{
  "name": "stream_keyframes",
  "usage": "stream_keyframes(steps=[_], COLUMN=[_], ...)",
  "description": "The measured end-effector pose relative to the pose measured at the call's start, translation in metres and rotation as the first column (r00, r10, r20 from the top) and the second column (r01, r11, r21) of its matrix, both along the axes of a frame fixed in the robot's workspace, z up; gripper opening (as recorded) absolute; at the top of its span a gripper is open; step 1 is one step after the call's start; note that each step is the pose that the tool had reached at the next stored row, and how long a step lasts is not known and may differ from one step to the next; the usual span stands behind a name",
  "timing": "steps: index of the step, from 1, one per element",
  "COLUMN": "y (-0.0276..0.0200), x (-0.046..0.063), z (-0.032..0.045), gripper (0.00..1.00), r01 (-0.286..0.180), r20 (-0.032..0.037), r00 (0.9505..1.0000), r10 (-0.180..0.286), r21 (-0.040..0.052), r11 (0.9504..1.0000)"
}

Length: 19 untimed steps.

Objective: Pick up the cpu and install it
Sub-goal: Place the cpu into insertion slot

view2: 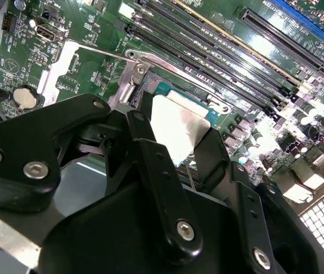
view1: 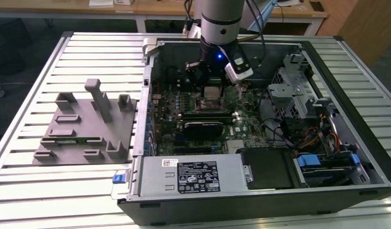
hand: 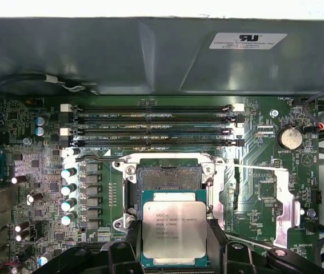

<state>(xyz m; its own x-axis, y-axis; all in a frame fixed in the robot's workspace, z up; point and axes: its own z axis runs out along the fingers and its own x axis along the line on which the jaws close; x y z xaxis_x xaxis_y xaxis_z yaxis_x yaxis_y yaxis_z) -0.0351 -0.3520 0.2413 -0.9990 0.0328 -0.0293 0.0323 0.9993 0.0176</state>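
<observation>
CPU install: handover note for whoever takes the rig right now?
Gripper: jaws shut on the cpu.
Where: the cpu is held flat, lid up, above the motherboard close to the socket, inside the PC case.
Done: the cpu is picked up and at the board.
Left: the cpu is not yet seated; the socket is open and empty.

The hand (view2: 173, 132) hides part of the cpu (view2: 172, 117) in the second wrist view
</observation>
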Motion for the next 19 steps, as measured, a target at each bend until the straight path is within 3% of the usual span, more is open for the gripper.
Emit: stream_keyframes(steps=[4,10,15,19], y=[0.0000,0.0000,0.0000,0.0000], x=[0.0000,0.0000,0.0000,0.0000], z=[0.0000,-0.0001,-0.0001,0.0000], gripper=[0.54,0.54,0.54,0.54], r01=[0.009,0.099,0.177,0.242], r20=[0.0000,0.0000,0.0000,0.0000], r00=[1.0000,0.9951,0.9841,0.9702], r10=[-0.009,-0.099,-0.177,-0.242], r21=[0.0000,0.0000,0.0000,-0.0001], r11=[1.0000,0.9951,0.9841,0.9702])
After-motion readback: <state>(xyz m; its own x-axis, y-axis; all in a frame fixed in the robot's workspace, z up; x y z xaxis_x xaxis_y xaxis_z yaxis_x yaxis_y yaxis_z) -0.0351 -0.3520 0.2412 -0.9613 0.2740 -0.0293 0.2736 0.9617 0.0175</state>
